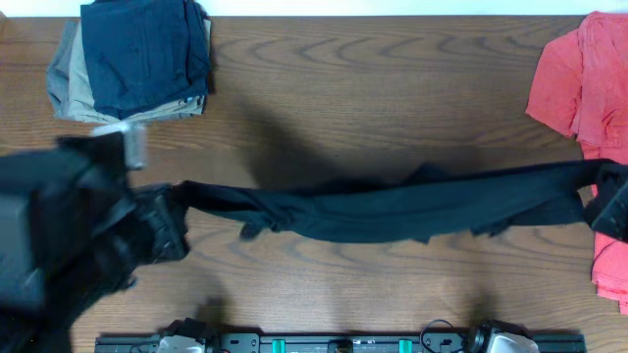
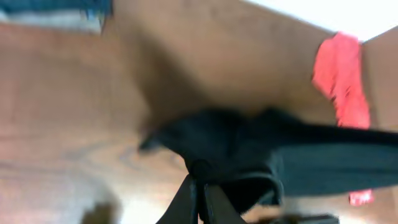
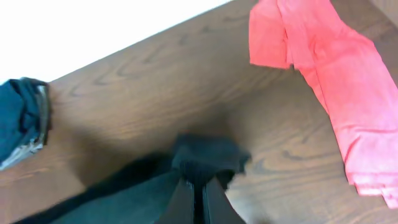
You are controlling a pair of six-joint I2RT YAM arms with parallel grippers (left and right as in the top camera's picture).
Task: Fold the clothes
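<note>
The black shirt (image 1: pixel 392 208) is pulled out into a long narrow band across the table, held up at both ends. My left gripper (image 1: pixel 175 211) is shut on its left end, where the fabric bunches over the fingertips (image 2: pixel 200 175). At the right edge, my right gripper (image 1: pixel 601 201) is shut on the other end, with a wad of black cloth (image 3: pixel 208 158) sitting on the closed fingers. The middle of the shirt sags toward the wood and casts a shadow behind it.
Folded navy and khaki garments (image 1: pixel 137 54) are stacked at the back left. A coral-red shirt (image 1: pixel 589 93) lies along the right side, reaching the front right. The wooden table (image 1: pixel 373 88) shows bare behind and in front of the band. A black rail (image 1: pixel 334 343) runs along the near edge.
</note>
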